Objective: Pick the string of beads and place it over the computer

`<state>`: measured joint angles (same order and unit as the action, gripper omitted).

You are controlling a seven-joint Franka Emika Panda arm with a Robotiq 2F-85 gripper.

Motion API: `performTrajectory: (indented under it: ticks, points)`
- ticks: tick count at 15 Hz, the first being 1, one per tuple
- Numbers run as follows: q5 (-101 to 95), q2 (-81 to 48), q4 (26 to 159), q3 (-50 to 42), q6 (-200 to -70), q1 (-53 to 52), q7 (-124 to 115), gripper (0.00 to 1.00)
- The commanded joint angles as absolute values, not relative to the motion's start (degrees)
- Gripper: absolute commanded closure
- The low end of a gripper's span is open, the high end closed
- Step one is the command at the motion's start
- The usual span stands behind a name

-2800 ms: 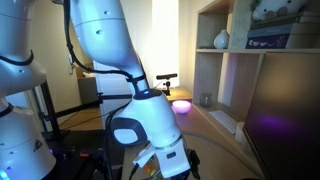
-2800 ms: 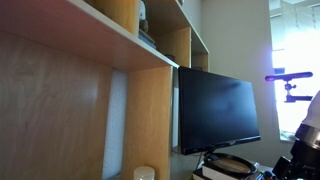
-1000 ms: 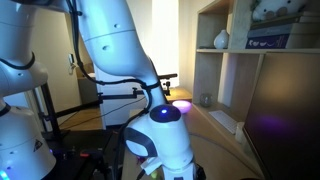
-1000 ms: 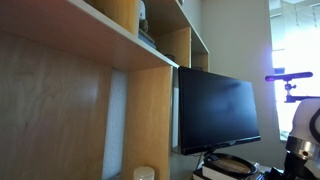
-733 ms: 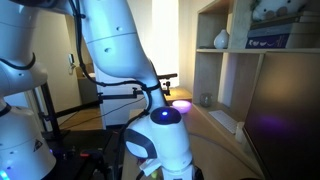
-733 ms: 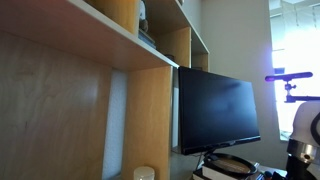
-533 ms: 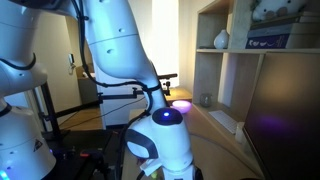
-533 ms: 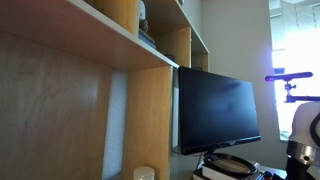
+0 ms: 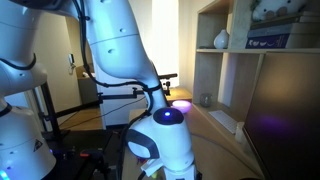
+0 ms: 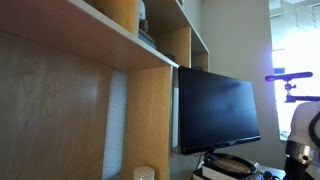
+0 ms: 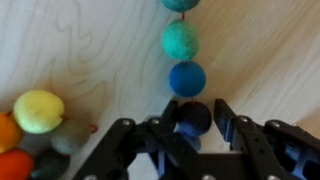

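since the string of beads (image 11: 184, 58) lies in a line on the wooden table (image 11: 90, 50), we see the gripper (image 11: 192, 124) narrow around one dark bead (image 11: 193, 114), apparently pinching it to lift.

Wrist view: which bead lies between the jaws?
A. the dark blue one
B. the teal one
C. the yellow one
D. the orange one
A: in the wrist view the dark blue bead, just below the lighter blue bead in the line, lies between the two jaws, while the yellow bead lies off to one side.
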<state>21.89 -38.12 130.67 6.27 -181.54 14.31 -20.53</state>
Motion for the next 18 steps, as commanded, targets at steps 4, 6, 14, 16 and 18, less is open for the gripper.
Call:
performTrajectory:
  ticks: [4,6,14,16,18]
  points:
    - [20.96,-33.42,135.12,8.52,-187.84,13.04,-17.68,0.95]
    - [19.5,-31.31,137.91,10.11,-192.97,12.86,-17.05,0.95]
    - [12.95,-18.55,142.38,14.59,-198.79,13.13,-19.57,0.96]
    - [11.17,-16.5,142.42,17.62,-198.73,16.24,-21.36,0.96]
    - [10.21,-15.7,142.4,19.97,-198.69,19.49,-23.56,0.96]
